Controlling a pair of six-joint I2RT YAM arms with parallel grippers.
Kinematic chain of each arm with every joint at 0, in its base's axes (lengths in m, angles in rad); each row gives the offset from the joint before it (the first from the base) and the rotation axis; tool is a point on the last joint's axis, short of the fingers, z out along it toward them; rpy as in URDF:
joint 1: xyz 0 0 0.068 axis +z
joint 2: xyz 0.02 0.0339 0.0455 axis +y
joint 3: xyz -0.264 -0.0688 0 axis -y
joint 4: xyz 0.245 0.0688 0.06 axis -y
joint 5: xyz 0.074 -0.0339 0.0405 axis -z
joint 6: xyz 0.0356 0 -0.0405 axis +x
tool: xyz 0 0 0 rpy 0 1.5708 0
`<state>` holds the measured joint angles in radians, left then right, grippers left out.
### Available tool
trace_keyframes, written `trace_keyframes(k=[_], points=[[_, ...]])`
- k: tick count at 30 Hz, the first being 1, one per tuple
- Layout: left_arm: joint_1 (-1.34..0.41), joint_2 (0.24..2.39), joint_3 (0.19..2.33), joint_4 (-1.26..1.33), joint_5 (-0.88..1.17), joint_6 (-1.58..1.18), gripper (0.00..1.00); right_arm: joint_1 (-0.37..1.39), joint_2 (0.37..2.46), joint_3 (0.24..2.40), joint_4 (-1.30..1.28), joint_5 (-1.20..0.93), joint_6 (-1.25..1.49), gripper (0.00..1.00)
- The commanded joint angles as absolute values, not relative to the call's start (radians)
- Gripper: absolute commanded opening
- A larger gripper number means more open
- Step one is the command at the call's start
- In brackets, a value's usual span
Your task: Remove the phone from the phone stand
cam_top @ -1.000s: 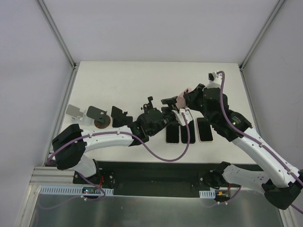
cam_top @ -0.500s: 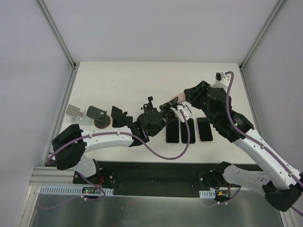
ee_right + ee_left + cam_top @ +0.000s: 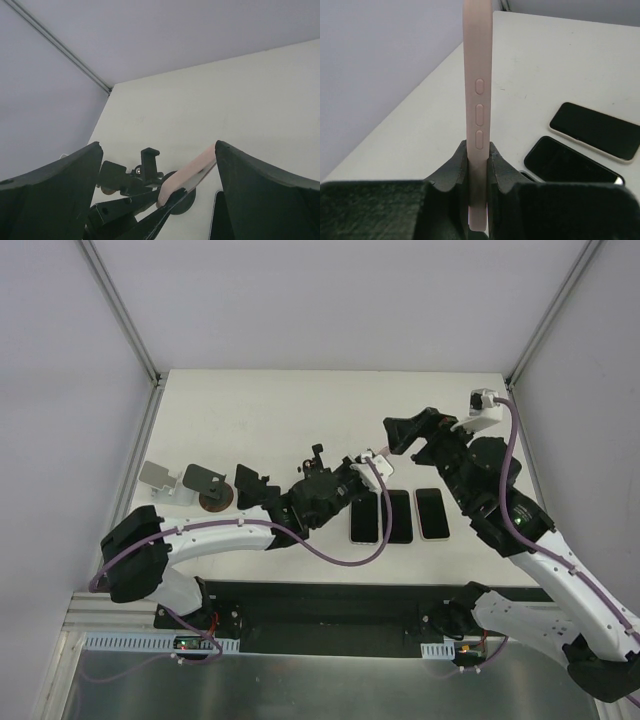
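**Setting.** White counter (image 3: 280, 400) inside a plain enclosure of grey walls (image 3: 60, 360); both arms reach in from the near edge.

**Task item.** Pink phone (image 3: 479, 75), in a pale pink case, side buttons showing. It is held on edge and upright above the middle of the counter, clear of every stand. The phone stands (image 3: 205, 480), several grey and black ones in a row, sit well apart at the left side of the counter, with no phone seen in any of them.

**Left pincer** (image 3: 479, 150). Closed almost fully, both jaws pressed flat against the lower faces of the pink phone, which rises out between them.

**Right pincer** (image 3: 158, 144). Spread wide and holding nothing. The pink phone shows beyond its fingers, apart from them.

**Other items.** Three dark-screened phones (image 3: 398, 518), lying flat side by side just near of the held phone.

**Step in hand (judgement).** The phone appears to be out of its stand already, with its whole weight on the left pincer, which has just taken it from the right one in a hand-to-hand pass.

**Next move (judgement).** Keep the phone held up, close the right pincer on it again, then release it from the left. The right arm needs to take the phone over.
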<state>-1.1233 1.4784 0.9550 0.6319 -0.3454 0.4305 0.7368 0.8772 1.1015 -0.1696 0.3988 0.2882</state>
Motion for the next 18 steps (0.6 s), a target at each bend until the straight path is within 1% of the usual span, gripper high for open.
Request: trace_keyframes(k=[1,5,8,12,18], points=[[-1.075,1.37,0.985,0.617,-0.261,0.201,0.0,0.738,0.827,1.056,-0.043,0.341,0.141,0.96],[-1.019,1.318,0.985,0.569,-0.164,0.002,0.0,0.739,0.796,0.999,0.044,0.29,0.022,0.96],[-0.982,1.293,0.979,0.557,-0.088,-0.108,0.0,0.739,0.798,0.982,0.054,0.247,-0.031,0.96],[-0.963,1.276,0.976,0.557,-0.014,-0.172,0.0,0.736,0.814,0.966,0.077,0.184,-0.061,0.96],[-0.96,1.261,0.973,0.574,0.034,-0.215,0.0,0.736,0.867,0.974,0.112,0.14,-0.054,0.96]])
